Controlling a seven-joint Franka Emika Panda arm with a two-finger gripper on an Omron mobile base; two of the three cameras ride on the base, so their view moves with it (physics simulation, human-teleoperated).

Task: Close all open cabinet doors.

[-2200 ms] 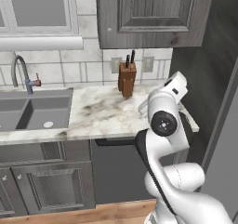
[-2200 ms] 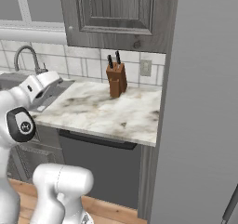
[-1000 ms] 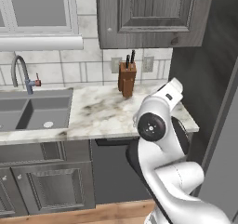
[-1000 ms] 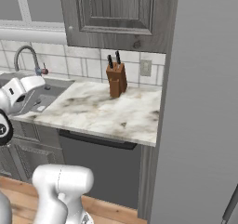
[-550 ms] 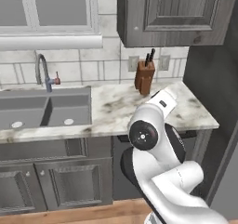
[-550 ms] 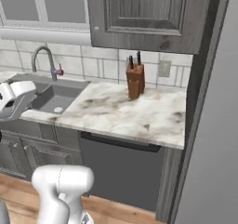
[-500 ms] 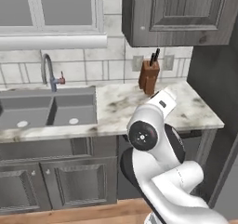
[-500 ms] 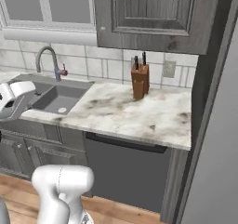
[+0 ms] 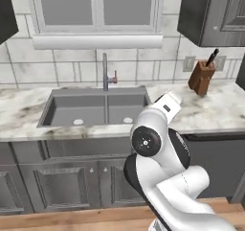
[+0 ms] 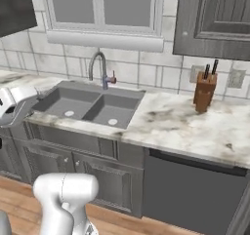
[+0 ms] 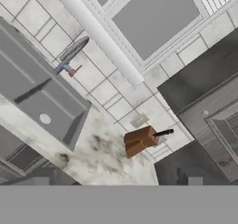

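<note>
the gripper [image 11: 116, 181] is hanging released, grasping nothing, low before the counter [image 10: 176, 124]. the door [image 10: 215, 19] is sitting up to its right, above the knife block [image 10: 203, 96].

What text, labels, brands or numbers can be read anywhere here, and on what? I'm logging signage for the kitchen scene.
None: no readable text anywhere.
The cabinet doors, knife block, wall outlet, faucet and sink carry no lettering, label or number.
</note>
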